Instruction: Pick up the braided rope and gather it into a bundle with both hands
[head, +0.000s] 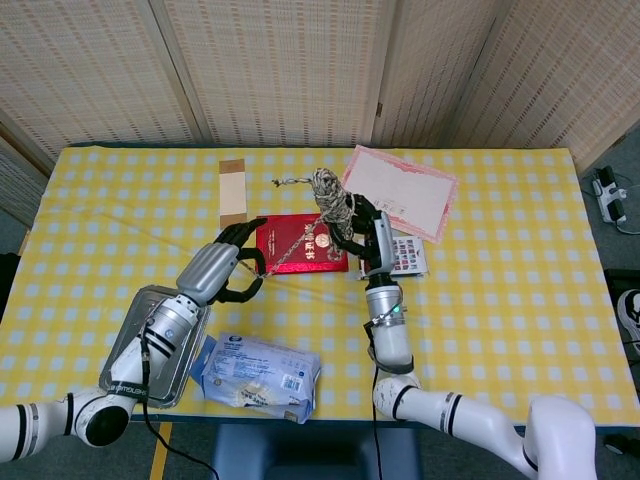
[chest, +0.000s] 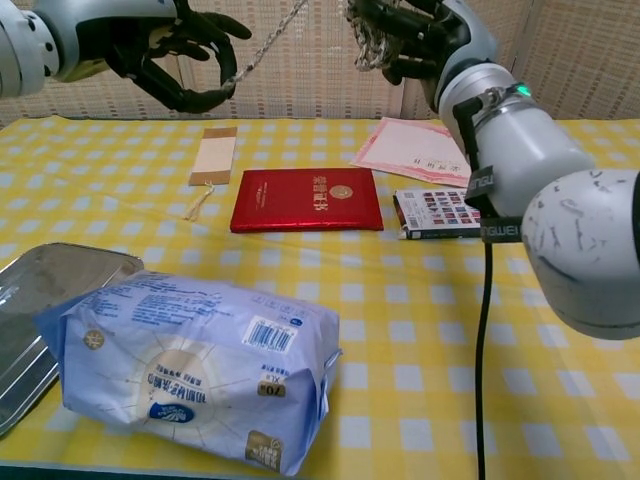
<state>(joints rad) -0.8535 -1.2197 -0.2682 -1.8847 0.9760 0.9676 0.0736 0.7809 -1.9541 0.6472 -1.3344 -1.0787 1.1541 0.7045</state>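
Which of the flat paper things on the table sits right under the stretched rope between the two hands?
The red booklet. In the head view the braided rope crosses over it; the pink certificate and tan bookmark lie off to the sides.

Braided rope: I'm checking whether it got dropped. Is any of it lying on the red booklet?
No. In the chest view the braided rope hangs between the raised robot hands, above the red booklet.

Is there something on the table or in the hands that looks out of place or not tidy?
Only the beige braided rope: the right hand holds a bunch, one strand runs taut to the left hand, and a loose end sticks out. The red booklet and the rest lie flat.
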